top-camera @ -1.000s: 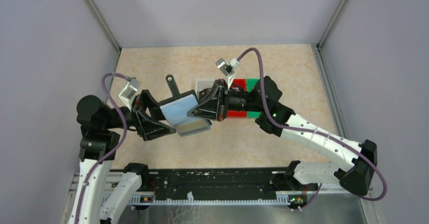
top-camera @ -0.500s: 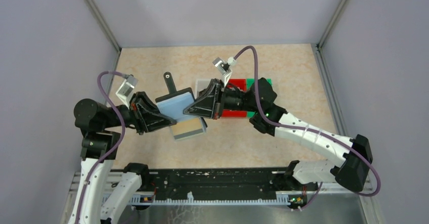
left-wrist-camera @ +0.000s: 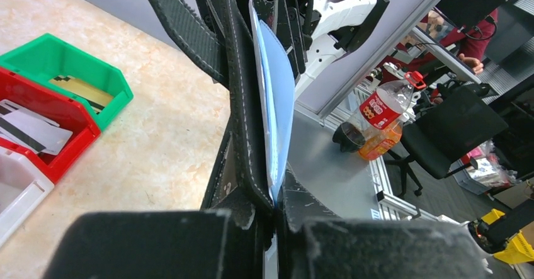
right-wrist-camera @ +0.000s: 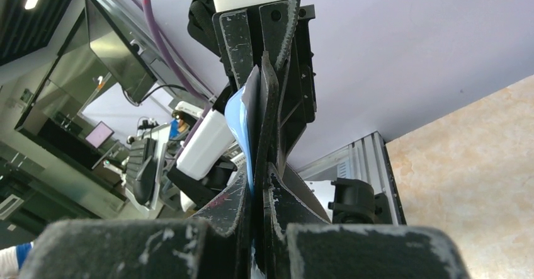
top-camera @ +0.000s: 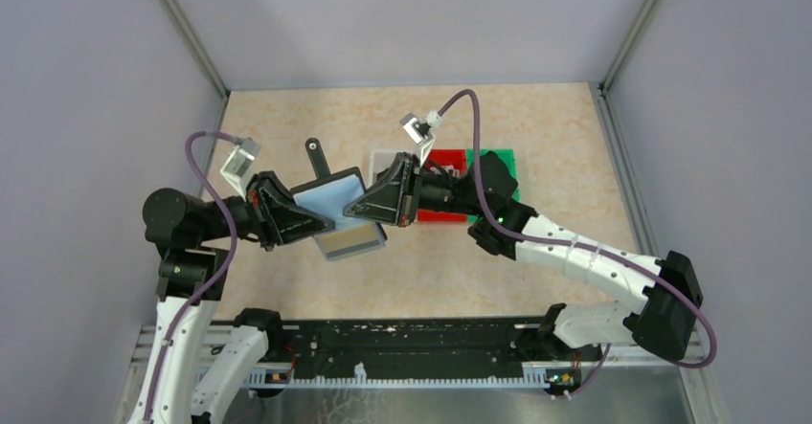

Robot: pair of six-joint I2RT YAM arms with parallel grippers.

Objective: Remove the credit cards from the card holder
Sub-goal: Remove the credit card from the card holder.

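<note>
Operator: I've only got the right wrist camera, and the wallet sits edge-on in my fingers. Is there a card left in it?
Observer: Yes. From above, a gold card shows in the near half of the open wallet. I can't tell how far out it is.
Operator: Is the wallet off the table?
Observer: Yes, it hangs above the table, with the left gripper pinching its left edge and the right gripper its right edge.
Operator: Any cards binned yet?
Observer: The left wrist camera shows striped cards in the red bin and a yellowish card in the green bin.
</note>
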